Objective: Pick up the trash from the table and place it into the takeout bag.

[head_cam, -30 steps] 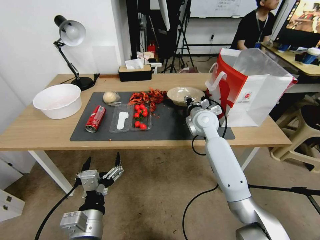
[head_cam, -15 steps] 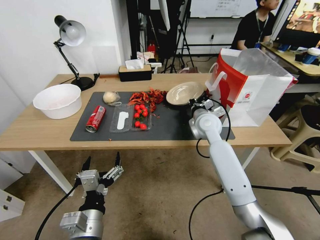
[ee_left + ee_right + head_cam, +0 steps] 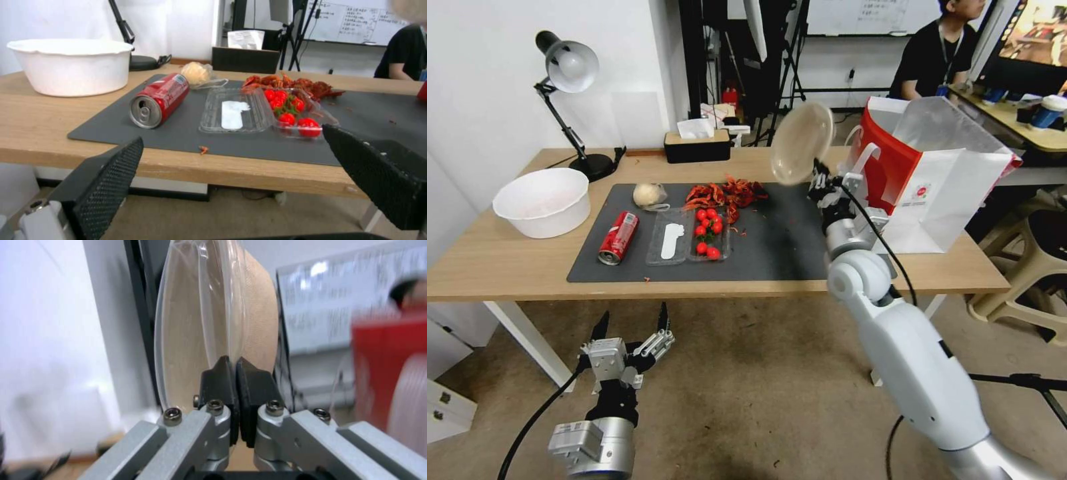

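**Desk:** What has just changed out there?

**Operator:** I have the beige shallow bowl (image 3: 802,142) off the dark grey mat (image 3: 774,247) and up in the air, tipped almost on edge. A second ago it sat flat on the mat by the takeout bag (image 3: 934,177); half a second ago it was only starting to tilt. My right pincer (image 3: 819,179) is clamped on its rim, and in the right wrist view the two black pads (image 3: 221,380) meet tight on the thin edge.

**Desk:** And what does that mean for the job?

**Operator:** I judge the pickup done and the carry begun. The bowl hangs just beside the bag's near handle, level with its open mouth but not over it yet. Nothing is in the bag that I can see.

**Desk:** How do the things look to handle?

**Operator:** The bowl is round, shallow, matt beige, with a clear plastic lid or liner bowing off its face. I think a rim-only pinch could let it swing. The bag is stiff white paper with red side panels and loop handles, standing upright on the light-wood worktop (image 3: 507,260). Left on the mat are the glossy red soda can (image 3: 618,237) on its side and the pale plastic-wrapped lump (image 3: 649,195), soft-looking.

**Desk:** Your other arm?

**Operator:** My left pincer (image 3: 631,328) waits in front of the worktop's front edge, mesh-faced fingers spread and empty
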Available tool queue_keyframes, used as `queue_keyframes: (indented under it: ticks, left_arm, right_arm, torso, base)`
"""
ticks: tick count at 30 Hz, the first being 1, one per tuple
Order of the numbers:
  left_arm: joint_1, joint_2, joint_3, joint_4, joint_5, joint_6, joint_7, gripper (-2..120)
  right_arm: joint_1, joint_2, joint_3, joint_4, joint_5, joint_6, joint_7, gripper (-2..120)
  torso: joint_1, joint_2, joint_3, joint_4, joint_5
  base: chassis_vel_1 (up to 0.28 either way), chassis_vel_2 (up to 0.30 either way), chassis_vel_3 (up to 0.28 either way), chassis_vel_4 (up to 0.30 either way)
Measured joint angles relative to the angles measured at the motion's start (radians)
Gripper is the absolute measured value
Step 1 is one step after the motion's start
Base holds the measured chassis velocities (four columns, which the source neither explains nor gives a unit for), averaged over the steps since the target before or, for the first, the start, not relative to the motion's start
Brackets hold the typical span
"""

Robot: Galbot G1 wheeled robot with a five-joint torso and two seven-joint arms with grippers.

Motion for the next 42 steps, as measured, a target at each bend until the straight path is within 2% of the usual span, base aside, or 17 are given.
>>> queue_keyframes:
  ticks: [2,5,6,10,13,18,27,30,31,34,35,39,40,42]
  left_arm:
    - [0.001,0.000,0.000,-0.002,0.001,0.000,0.000,100]
    - [0.003,0.000,0.001,-0.004,0.003,0.000,0.000,100]
    - [0.003,0.000,0.001,-0.004,0.003,0.000,0.000,100]
    - [0.006,0.000,0.005,-0.004,0.010,0.000,0.000,100]
    - [0.006,0.000,0.012,-0.003,0.015,0.000,0.000,100]
    - [0.005,0.000,0.020,-0.002,0.023,0.000,0.000,100]
    - [0.004,0.000,0.020,0.000,0.024,0.000,0.001,100]
    - [0.006,0.000,0.020,-0.003,0.024,0.001,0.001,100]
    - [0.006,0.000,0.020,-0.003,0.024,0.001,0.001,100]
    - [0.007,0.000,0.020,-0.004,0.024,0.001,0.001,100]
    - [0.007,0.000,0.020,-0.004,0.024,0.001,0.001,100]
    - [0.008,0.000,0.019,-0.005,0.023,0.001,0.001,100]
    - [0.008,0.000,0.019,-0.005,0.023,0.001,0.001,100]
    - [0.008,0.000,0.019,-0.007,0.023,0.001,0.002,100]
  right_arm:
    - [0.014,-0.022,0.014,0.027,-0.012,0.003,0.003,0]
    - [0.071,-0.094,0.057,0.099,0.011,-0.045,0.075,0]
    - [0.071,-0.094,0.057,0.099,0.011,-0.045,0.075,0]
    - [0.130,-0.200,0.103,0.116,0.035,-0.135,0.133,0]
    - [0.137,-0.238,0.125,0.099,0.024,-0.164,0.148,0]
    - [0.124,-0.273,0.162,0.087,0.012,-0.208,0.173,0]
    - [0.085,-0.283,0.196,0.104,0.044,-0.300,0.189,2]
    - [0.065,-0.277,0.210,0.107,0.042,-0.311,0.185,18]
    - [0.065,-0.277,0.210,0.107,0.042,-0.311,0.185,18]
    - [0.061,-0.276,0.212,0.103,0.023,-0.308,0.178,30]
    - [0.061,-0.276,0.212,0.103,0.023,-0.308,0.178,30]
    - [0.047,-0.278,0.219,0.110,0.022,-0.308,0.169,49]
    - [0.047,-0.278,0.219,0.110,0.022,-0.308,0.169,49]
    - [0.038,-0.280,0.222,0.116,0.025,-0.306,0.162,58]
  torso:
    - [0.000,0.000,0.000,0.0000,-0.0001]
    - [0.000,0.000,0.000,-0.0001,0.0000]
    - [0.000,0.000,0.000,-0.0001,0.0000]
    - [0.000,0.000,0.000,-0.0001,-0.0001]
    - [0.000,0.000,0.000,-0.0002,0.0002]
    - [0.000,0.000,0.000,-0.0002,0.0001]
    - [0.000,0.000,0.000,-0.0001,0.0000]
    - [0.000,0.000,0.000,0.0000,0.0000]
    - [0.000,0.000,0.000,0.0000,0.0000]
    - [0.000,0.000,0.000,-0.0001,-0.0002]
    - [0.000,0.000,0.000,-0.0001,-0.0002]
    - [0.000,0.000,0.000,-0.0001,-0.0002]
    - [0.000,0.000,0.000,-0.0001,-0.0002]
    - [0.000,0.000,0.000,-0.0001,-0.0002]
  base:
    - [0.000,0.000,0.000,0.000]
    - [0.000,0.000,0.000,0.000]
    - [0.000,0.000,0.000,0.000]
    - [0.000,0.000,0.000,0.000]
    - [0.000,0.000,0.000,0.000]
    - [0.000,0.000,0.000,0.000]
    - [0.000,0.000,0.000,0.000]
    - [0.000,0.000,0.000,0.000]
    - [0.000,0.000,0.000,0.000]
    - [0.000,0.000,0.000,0.000]
    - [0.000,0.000,0.000,0.000]
    - [0.000,0.000,0.000,0.000]
    - [0.000,0.000,0.000,0.000]
    - [0.000,0.000,0.000,0.000]
